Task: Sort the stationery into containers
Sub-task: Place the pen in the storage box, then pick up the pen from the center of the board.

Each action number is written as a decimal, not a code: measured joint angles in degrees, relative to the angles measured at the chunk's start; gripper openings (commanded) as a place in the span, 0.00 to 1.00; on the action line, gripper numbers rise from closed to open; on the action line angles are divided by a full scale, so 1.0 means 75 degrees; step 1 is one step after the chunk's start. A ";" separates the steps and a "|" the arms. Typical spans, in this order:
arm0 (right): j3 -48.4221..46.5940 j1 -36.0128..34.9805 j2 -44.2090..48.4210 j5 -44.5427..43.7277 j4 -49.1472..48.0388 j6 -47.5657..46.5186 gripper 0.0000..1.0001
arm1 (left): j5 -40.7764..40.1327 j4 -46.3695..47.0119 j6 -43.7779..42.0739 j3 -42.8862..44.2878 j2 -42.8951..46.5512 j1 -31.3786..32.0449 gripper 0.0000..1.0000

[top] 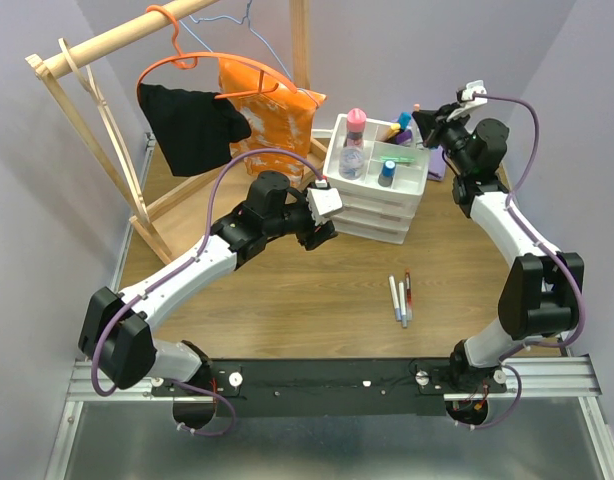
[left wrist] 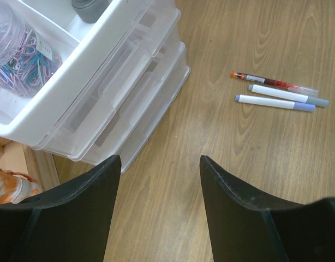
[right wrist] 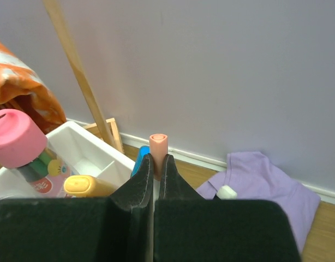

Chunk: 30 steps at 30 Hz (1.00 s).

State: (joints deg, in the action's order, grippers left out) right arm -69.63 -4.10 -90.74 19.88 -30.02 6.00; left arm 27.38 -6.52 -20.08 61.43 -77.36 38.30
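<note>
While the left gripper [left wrist: 159, 161] hangs wide open with nothing in it, high over the table [left wrist: 238, 164] just beside the white drawers [left wrist: 129, 98], the right gripper [right wrist: 155, 164] is pinched tight on a thin pen [right wrist: 158, 143] with a peach cap, up by the tray's [right wrist: 102, 143] far right corner. Three more pens [left wrist: 276, 93] lie side by side on the wood, well apart from the drawers. A pink-capped bottle [right wrist: 17, 139] stands in the tray.

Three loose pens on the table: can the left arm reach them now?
Probably yes: the left gripper is open and empty, with only bare table between it and the three pens; the organiser stands aside.
</note>
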 measured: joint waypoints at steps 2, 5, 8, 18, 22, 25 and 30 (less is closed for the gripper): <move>0.0050 0.0000 0.0000 -0.0134 0.0000 0.0073 0.14 | 0.0000 0.0003 0.0000 0.0003 -0.0012 0.0000 0.68; 0.0093 0.0000 0.0003 -0.0315 0.0003 0.0207 0.29 | 0.0000 0.0000 -0.0003 0.0003 -0.0044 0.0000 0.68; 0.0096 -0.0003 0.0041 -0.0425 0.0009 0.0309 0.39 | 0.0000 0.0000 0.0000 0.0003 -0.0073 0.0000 0.68; 0.0029 -0.0003 0.0842 -0.0793 0.0221 0.0525 0.45 | 0.0009 0.0009 -0.0003 0.0003 -0.0085 0.0000 0.69; -0.0181 -0.0003 0.1469 -0.0758 0.0769 0.0385 0.44 | 0.0099 -0.0093 -0.0152 0.0035 -0.0085 0.0006 0.69; -0.0192 -0.0003 0.2110 -0.0522 0.1536 0.0242 0.42 | 0.0154 -0.0347 -0.0262 0.0122 -0.0070 0.0012 0.69; 0.0125 -0.0029 0.3707 0.1172 0.4243 -0.1067 0.43 | 0.0163 -0.0801 -0.0487 0.0041 0.0329 0.0009 0.69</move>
State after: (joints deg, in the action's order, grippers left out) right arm -68.69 -4.32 -62.94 28.67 1.80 -2.00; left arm 28.60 -12.53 -23.73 61.73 -74.89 38.37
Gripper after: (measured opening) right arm 0.429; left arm 0.686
